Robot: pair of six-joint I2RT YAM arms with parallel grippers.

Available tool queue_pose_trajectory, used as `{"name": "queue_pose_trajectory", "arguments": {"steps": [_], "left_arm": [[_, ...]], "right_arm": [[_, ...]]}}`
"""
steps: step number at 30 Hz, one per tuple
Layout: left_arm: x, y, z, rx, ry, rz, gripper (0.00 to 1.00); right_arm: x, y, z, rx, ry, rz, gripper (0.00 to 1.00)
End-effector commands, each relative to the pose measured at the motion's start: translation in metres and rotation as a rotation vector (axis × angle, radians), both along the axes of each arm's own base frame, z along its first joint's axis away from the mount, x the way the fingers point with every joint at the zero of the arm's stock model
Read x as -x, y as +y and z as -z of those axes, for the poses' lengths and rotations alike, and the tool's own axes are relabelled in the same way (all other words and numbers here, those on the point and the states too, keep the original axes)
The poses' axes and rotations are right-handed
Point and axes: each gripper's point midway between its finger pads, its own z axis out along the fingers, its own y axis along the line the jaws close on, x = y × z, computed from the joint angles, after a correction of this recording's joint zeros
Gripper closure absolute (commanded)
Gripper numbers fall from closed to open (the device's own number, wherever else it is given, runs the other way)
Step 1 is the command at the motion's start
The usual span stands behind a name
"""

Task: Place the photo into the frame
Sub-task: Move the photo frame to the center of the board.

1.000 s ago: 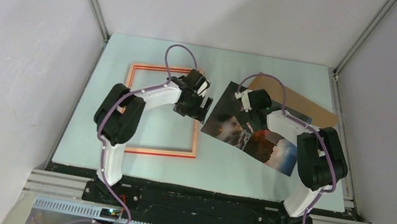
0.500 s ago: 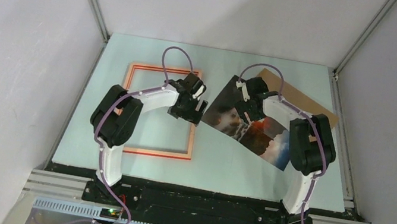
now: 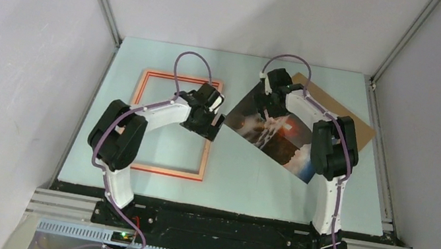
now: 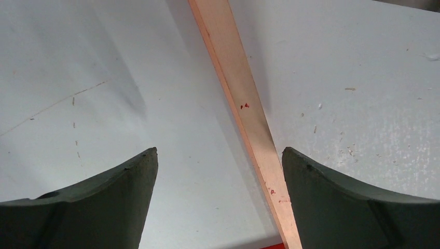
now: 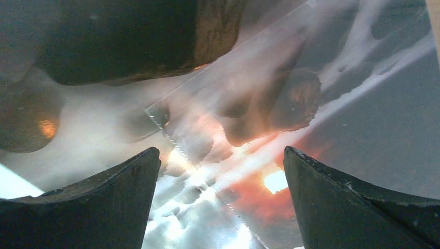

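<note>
1. The photo is lying flat and turned at an angle on the right part of the table. Its far right corner seems to be resting over the brown backing board.
2. I am judging it as a thin, light, glossy sheet. It is probably bending easily, slipping under the pads and marking fast, so I am planning to take it at an edge or corner, not in the middle.
3. My right gripper is hovering low over the far left part of the print, pointing down, with jaws standing wide and holding nothing.
4. My right arm is reaching far, with its elbow folded above the photo's near right part.
5. The frame is lying flat to the left, close beside the photo. My left gripper is hiding whether they are touching.
6. That gripper is hanging over the frame's right strip, also wide and empty.
</note>
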Motion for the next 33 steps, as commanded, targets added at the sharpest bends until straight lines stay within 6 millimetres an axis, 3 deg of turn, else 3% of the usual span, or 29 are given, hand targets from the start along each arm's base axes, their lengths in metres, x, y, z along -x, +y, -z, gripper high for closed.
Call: {"name": "queue_pose_trajectory", "arguments": {"steps": [1, 6, 10, 12, 18, 23, 33], "left_arm": [[-0.020, -0.012, -0.036, 0.062, -0.112, 0.037, 0.06], [-0.031, -0.021, -0.058, 0.096, -0.164, 0.056, 0.06], [-0.032, -0.027, -0.074, 0.133, -0.190, 0.083, 0.06], [-0.029, -0.032, -0.079, 0.161, -0.190, 0.111, 0.06], [-0.016, -0.041, -0.091, 0.225, -0.186, 0.203, 0.06], [-0.011, -0.045, -0.092, 0.248, -0.179, 0.249, 0.06], [-0.011, -0.049, -0.083, 0.251, -0.150, 0.263, 0.06]], "right_arm": [[-0.005, 0.014, -0.052, -0.145, -0.065, 0.009, 0.06], [0.003, -0.018, -0.092, -0.189, -0.137, 0.043, 0.01], [0.006, -0.066, -0.106, -0.193, -0.157, 0.099, 0.00], [0.004, -0.103, -0.108, -0.187, -0.161, 0.153, 0.01], [-0.002, -0.183, -0.099, -0.165, -0.158, 0.232, 0.01], [-0.015, -0.231, -0.074, -0.147, -0.124, 0.266, 0.00], [-0.059, -0.284, -0.049, -0.150, -0.129, 0.240, 0.01]]}}
